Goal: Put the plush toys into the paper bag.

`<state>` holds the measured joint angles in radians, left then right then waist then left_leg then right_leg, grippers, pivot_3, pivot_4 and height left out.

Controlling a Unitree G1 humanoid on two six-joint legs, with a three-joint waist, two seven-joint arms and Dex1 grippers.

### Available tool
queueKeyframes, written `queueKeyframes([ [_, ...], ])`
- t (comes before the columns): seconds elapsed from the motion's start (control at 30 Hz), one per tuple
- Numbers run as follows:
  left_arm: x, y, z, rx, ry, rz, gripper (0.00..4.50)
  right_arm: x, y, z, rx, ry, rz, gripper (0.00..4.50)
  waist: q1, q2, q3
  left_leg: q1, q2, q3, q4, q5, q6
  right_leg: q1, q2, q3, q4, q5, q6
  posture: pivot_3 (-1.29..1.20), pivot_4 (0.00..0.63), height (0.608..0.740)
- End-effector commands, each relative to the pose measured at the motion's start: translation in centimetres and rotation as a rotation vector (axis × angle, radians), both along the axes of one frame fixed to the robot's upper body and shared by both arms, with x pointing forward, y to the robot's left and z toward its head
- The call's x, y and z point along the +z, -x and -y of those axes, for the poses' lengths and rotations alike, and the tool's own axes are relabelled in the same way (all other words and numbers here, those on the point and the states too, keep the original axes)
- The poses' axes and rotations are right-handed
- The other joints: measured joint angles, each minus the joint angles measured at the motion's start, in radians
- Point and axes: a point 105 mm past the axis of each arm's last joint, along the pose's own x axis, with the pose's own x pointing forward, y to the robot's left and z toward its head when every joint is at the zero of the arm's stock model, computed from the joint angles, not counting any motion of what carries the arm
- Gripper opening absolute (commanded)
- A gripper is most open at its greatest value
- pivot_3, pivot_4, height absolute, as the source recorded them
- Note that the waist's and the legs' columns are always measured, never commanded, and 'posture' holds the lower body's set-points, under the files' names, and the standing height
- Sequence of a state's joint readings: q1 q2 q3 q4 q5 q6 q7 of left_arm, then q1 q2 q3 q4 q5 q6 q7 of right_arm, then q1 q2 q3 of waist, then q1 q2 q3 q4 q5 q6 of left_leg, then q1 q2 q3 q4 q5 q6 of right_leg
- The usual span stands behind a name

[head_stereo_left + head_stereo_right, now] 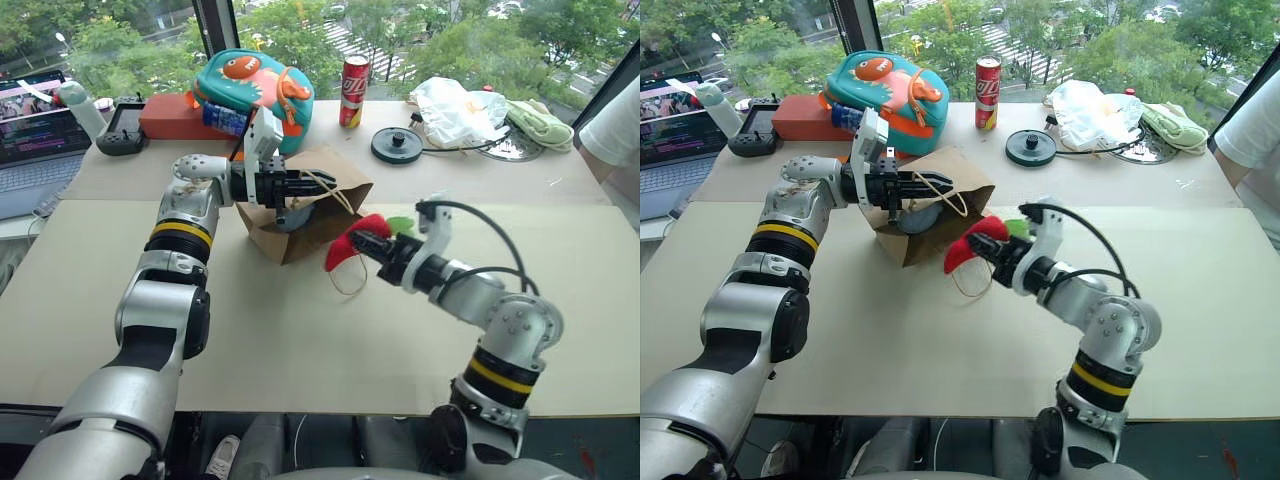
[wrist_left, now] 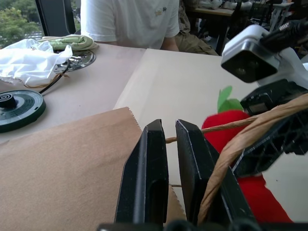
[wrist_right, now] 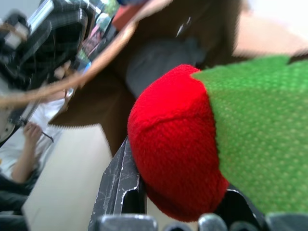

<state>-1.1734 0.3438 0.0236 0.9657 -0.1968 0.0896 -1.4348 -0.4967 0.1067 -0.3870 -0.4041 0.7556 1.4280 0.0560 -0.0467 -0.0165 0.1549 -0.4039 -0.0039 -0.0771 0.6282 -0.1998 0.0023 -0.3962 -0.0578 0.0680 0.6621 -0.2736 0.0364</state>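
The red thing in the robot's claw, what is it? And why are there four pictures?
It is a red chili plush toy with a green stem. The machine is a robot with two arms, and each arm ends in a claw of two black fingers. Two pictures come from cameras in its head, looking down over a table. The other two come from small cameras on its wrists, so they look along the fingers.

The right claw is shut on the chili, close to the mouth of a brown paper bag. The left claw pinches the bag's cord handle, holding the bag open. Something grey shows inside the bag.

Further back lie a teal dinosaur backpack, a red drink can, a white plastic bag and a laptop. A person in a white shirt sits beside the table.
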Motion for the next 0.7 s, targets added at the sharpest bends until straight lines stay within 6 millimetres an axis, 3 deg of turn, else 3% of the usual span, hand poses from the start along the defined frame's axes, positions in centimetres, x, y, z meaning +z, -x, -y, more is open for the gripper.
queueKeyframes([
  [0.03,1.9,0.1,0.3,-0.016,0.020,0.055,0.51,0.9,-0.8,-2.2,-0.018,-0.051,0.015,1.44,0.000,0.000,0.000,0.000,0.000,0.000,0.000,0.000,0.000,0.000,0.000,0.000,0.000,0.000,0.000,0.00,0.150,0.740],
  [0.17,1.9,0.1,0.2,-0.019,0.015,0.056,0.51,0.8,-2.7,-3.6,-0.055,-0.070,0.003,1.44,-0.001,0.000,0.000,0.000,0.000,0.000,0.000,0.000,0.000,-0.001,0.000,0.000,0.000,0.000,0.000,0.00,0.150,0.740],
  [0.3,2.0,0.2,0.1,-0.022,0.005,0.063,0.51,2.4,-5.5,-6.2,-0.080,-0.157,0.014,1.44,-0.012,0.000,0.000,0.000,0.001,0.001,-0.001,0.000,-0.001,-0.003,0.000,0.000,0.001,0.000,0.000,0.00,0.150,0.740],
  [0.43,2.2,0.2,0.1,-0.022,-0.002,0.070,0.51,4.1,-5.6,-8.6,-0.022,-0.244,0.025,1.44,-0.024,0.000,0.000,-0.001,0.001,0.001,-0.002,0.001,-0.001,-0.005,0.001,0.000,0.002,0.000,0.000,0.00,0.150,0.740],
  [0.7,2.3,0.2,0.0,-0.020,-0.006,0.076,0.51,4.6,-4.3,-9.7,0.072,-0.290,0.026,1.44,-0.024,0.000,0.000,-0.002,0.001,0.001,-0.002,0.001,-0.001,-0.006,0.000,0.000,0.003,0.000,0.000,0.00,0.150,0.740],
])
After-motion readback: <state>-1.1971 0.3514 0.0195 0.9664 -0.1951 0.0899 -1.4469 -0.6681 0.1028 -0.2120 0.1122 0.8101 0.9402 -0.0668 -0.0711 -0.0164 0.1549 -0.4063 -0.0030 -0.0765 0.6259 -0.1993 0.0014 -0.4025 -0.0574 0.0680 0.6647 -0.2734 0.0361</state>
